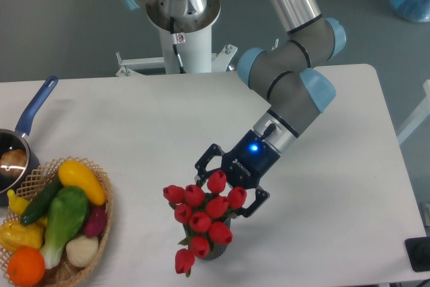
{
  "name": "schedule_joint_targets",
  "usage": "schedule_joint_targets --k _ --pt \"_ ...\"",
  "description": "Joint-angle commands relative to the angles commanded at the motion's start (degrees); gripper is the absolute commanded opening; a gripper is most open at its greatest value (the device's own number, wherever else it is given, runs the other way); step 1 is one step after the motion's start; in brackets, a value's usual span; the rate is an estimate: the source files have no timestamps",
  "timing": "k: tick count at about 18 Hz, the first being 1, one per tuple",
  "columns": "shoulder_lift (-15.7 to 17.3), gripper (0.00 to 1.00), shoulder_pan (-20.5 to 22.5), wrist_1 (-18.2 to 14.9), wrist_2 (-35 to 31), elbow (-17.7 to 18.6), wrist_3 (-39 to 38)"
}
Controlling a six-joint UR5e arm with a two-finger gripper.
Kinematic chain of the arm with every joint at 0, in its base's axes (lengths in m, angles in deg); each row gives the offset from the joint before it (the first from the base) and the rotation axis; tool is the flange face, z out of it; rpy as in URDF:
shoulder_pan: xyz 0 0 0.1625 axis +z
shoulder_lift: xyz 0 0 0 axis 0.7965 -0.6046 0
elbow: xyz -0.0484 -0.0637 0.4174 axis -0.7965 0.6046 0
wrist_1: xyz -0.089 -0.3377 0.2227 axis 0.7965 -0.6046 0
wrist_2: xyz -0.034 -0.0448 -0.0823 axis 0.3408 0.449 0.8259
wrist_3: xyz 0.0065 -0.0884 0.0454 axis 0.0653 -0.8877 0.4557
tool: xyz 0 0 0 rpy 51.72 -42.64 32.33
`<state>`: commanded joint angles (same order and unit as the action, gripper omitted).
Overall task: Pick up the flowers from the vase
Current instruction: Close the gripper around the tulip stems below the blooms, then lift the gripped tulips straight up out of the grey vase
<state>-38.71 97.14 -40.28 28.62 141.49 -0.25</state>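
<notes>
Two black fingers of the end effector point(222, 194) stand spread apart, straddling the upper blooms of the bunch of red artificial tulips with green leaves point(201, 220). That bunch sits in the short dark ribbed cylindrical vase point(216, 252) on the white surface point(322, 166). Left of the vase lies a woven wicker basket point(101, 233) of colourful vegetables; beyond it, a blue-handled saucepan point(30, 122).

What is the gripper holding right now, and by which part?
Nothing yet. The gripper is open, its fingers straddling the top of the flowers, which sit in the vase.
</notes>
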Motion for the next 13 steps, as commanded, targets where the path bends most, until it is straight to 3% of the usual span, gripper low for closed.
schedule_joint_targets --k 5,13 --pt "0.18 0.14 0.09 0.00 0.00 0.00 0.09" --pt "0.70 0.09 0.70 0.00 0.61 -0.35 -0.17"
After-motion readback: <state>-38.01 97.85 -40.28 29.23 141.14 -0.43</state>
